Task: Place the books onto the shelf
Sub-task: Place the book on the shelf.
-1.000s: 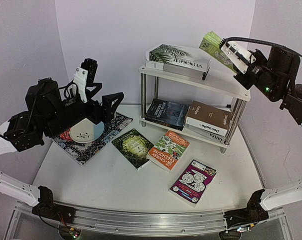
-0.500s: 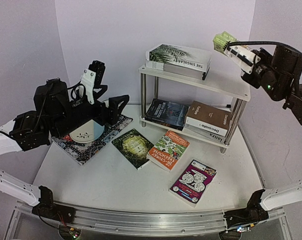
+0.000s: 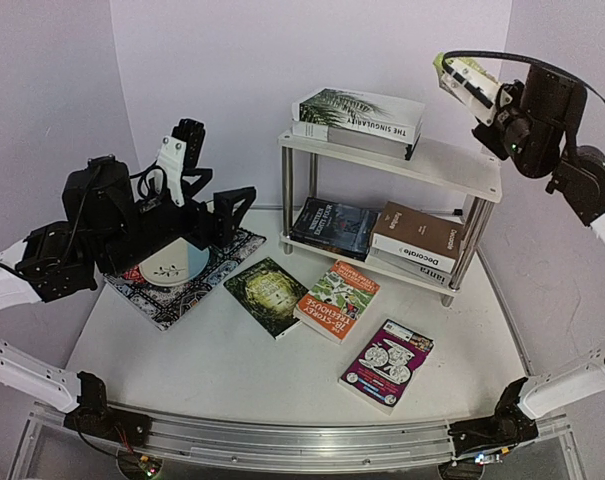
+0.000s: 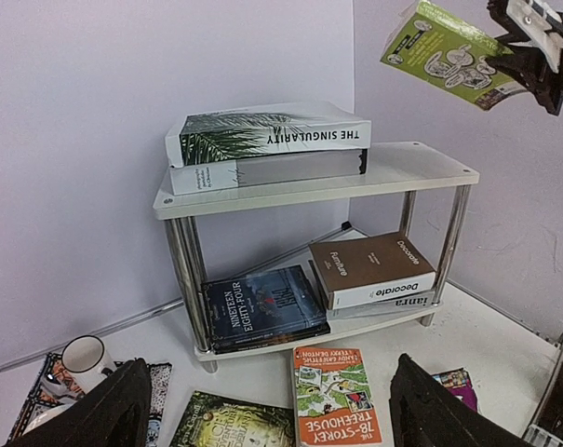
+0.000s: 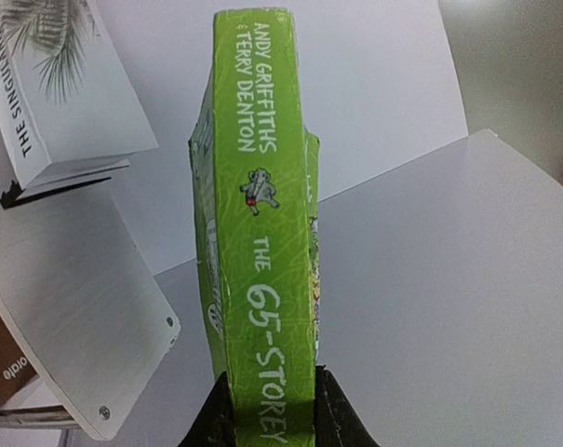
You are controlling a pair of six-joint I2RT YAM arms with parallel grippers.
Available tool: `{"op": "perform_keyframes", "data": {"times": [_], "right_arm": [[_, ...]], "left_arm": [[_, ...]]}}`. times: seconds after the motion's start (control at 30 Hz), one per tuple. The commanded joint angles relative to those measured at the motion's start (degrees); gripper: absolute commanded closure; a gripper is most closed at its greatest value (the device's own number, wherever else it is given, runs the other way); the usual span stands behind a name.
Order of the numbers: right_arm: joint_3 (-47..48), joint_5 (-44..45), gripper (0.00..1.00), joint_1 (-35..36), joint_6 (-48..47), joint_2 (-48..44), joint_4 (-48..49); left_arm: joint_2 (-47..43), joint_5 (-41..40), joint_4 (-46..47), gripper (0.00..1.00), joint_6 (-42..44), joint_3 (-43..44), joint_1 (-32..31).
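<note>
The right gripper (image 5: 272, 410) is clenched on the bottom edge of the lime green book (image 5: 262, 233). It holds the book spine-out and high in the air, at about 2 o'clock in the overhead view, above the right end of the shelf (image 3: 452, 165). That height likely lets the book clear the top board, whose bare right half is the obvious landing spot. The left half carries the palm-leaf book (image 3: 362, 110) stacked on a grey book (image 3: 352, 138).

On the lower tier, a dark book (image 3: 332, 225) and a brown book (image 3: 417, 232) lie flat. Three books wait on the surface at the shelf's 6 o'clock: dark green (image 3: 267, 292), orange (image 3: 337, 298) and magenta (image 3: 387, 362).

At 9 o'clock, the left gripper (image 4: 276, 414) hovers released over the placemat (image 3: 172, 290), facing the shelf and grasping nothing.
</note>
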Motion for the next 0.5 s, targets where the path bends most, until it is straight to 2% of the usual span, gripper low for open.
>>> {"op": "perform_keyframes", "data": {"times": [0.0,0.13,0.2,0.23,0.3,0.4,0.47], "right_arm": [[8.24,-0.68,1.00,-0.19,18.78,-0.60,2.35],[12.15,-6.34,1.00,-0.14,34.80,-1.78,-3.81],[18.45,-8.39,1.00,-0.17,41.16,1.26,-12.38],[22.49,-9.42,1.00,-0.20,43.74,3.12,-17.92],[27.41,-11.71,1.00,-0.16,47.16,5.46,-22.35],[28.75,-18.36,1.00,-0.14,50.59,5.84,-25.10],[29.90,-24.60,1.00,-0.16,56.11,5.35,-27.64]], "left_arm": [[0.21,0.63,2.20,0.10,-0.84,1.12,-0.04],[1.60,0.98,2.20,0.10,-0.86,1.51,-0.07],[2.27,1.09,2.33,0.10,-0.84,1.82,-0.04],[2.58,1.12,2.34,0.10,-0.84,1.98,-0.05],[3.33,1.23,2.51,0.10,-0.86,2.26,-0.06],[4.28,1.48,2.75,0.10,-0.84,2.42,-0.03],[4.95,1.55,2.78,0.10,-0.84,2.52,-0.06]]}}
